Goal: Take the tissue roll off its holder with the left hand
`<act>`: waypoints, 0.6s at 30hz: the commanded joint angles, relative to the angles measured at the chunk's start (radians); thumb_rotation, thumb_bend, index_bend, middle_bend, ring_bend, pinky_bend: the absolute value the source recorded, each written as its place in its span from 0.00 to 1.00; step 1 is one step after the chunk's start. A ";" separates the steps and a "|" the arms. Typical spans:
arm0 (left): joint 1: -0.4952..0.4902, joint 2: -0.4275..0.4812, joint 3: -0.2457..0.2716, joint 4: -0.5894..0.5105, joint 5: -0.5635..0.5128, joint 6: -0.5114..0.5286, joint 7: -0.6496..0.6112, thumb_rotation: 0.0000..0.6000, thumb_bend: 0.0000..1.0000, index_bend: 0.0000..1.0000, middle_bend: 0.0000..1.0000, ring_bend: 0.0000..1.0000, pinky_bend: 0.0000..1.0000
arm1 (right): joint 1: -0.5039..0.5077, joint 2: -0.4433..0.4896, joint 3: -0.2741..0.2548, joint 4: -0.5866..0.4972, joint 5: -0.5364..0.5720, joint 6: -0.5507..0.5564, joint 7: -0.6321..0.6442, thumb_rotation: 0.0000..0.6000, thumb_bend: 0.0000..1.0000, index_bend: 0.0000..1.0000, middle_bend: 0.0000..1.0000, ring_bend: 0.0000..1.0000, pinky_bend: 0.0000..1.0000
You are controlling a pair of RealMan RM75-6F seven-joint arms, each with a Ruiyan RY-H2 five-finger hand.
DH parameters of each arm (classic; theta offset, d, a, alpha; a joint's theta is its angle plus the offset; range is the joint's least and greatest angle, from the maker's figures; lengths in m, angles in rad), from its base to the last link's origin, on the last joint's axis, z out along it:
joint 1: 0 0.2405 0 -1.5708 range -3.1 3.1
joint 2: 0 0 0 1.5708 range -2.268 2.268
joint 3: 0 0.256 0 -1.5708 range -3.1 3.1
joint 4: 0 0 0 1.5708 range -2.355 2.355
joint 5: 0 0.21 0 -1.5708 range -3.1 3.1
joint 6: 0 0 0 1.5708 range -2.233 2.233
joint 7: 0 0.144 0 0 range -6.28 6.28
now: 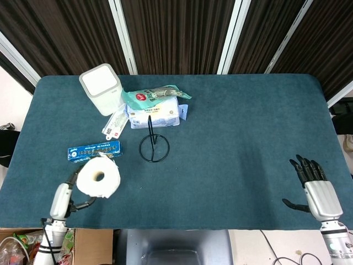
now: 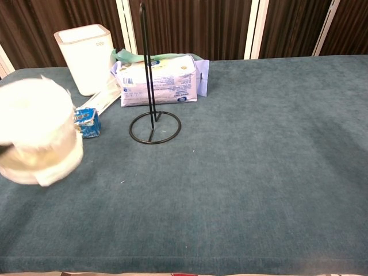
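Observation:
My left hand (image 1: 62, 200) holds the white tissue roll (image 1: 98, 177) near the table's front left corner, dark fingers curled around its lower side. In the chest view the roll (image 2: 36, 138) fills the left edge, blurred, and the hand itself is hidden. The black wire holder (image 1: 153, 144) stands bare in the middle left of the table, its thin upright rod (image 2: 146, 63) rising from a ring base (image 2: 154, 127). My right hand (image 1: 315, 184) rests at the front right with fingers spread and nothing in it.
A white bin (image 1: 100, 88) stands at the back left. A pack of wipes (image 1: 154, 112) and a green pouch (image 1: 155, 94) lie behind the holder. A blue biscuit box (image 1: 94, 149) and a small sachet (image 1: 113, 125) lie left of it.

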 commanded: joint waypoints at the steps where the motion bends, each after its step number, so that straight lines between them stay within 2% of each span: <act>1: -0.044 -0.115 -0.039 0.192 -0.042 -0.102 -0.042 1.00 0.49 0.57 0.59 0.57 0.56 | -0.002 0.000 -0.001 -0.001 -0.003 0.004 0.001 1.00 0.04 0.00 0.00 0.00 0.00; 3: -0.063 -0.142 -0.055 0.242 -0.058 -0.131 -0.063 1.00 0.48 0.54 0.54 0.46 0.36 | -0.002 0.000 -0.001 0.001 -0.003 0.003 0.001 1.00 0.04 0.00 0.00 0.00 0.00; 4: -0.068 -0.153 -0.061 0.261 -0.060 -0.133 -0.066 1.00 0.47 0.52 0.51 0.42 0.30 | -0.001 -0.001 -0.001 0.001 -0.002 0.001 0.001 1.00 0.04 0.00 0.00 0.00 0.00; 5: -0.071 -0.161 -0.064 0.277 -0.059 -0.131 -0.069 1.00 0.46 0.46 0.46 0.34 0.22 | 0.000 -0.001 -0.001 0.002 -0.001 -0.002 0.000 1.00 0.04 0.00 0.00 0.00 0.00; 8: -0.082 -0.167 -0.075 0.297 -0.058 -0.134 -0.092 1.00 0.43 0.20 0.24 0.12 0.07 | 0.002 -0.003 -0.001 0.003 0.001 -0.008 -0.005 1.00 0.04 0.00 0.00 0.00 0.00; 10: -0.082 -0.152 -0.076 0.283 -0.062 -0.135 -0.088 1.00 0.41 0.05 0.09 0.02 0.03 | 0.003 -0.004 -0.002 0.003 0.000 -0.010 -0.007 1.00 0.04 0.00 0.00 0.00 0.00; 12: -0.086 -0.142 -0.086 0.277 -0.075 -0.145 -0.095 1.00 0.39 0.00 0.01 0.00 0.01 | 0.002 -0.004 -0.001 0.003 0.000 -0.008 -0.010 1.00 0.04 0.00 0.00 0.00 0.00; 18: -0.084 -0.078 -0.106 0.222 -0.052 -0.098 -0.122 1.00 0.38 0.00 0.00 0.00 0.01 | 0.002 -0.007 -0.001 0.002 0.002 -0.008 -0.018 1.00 0.04 0.00 0.00 0.00 0.00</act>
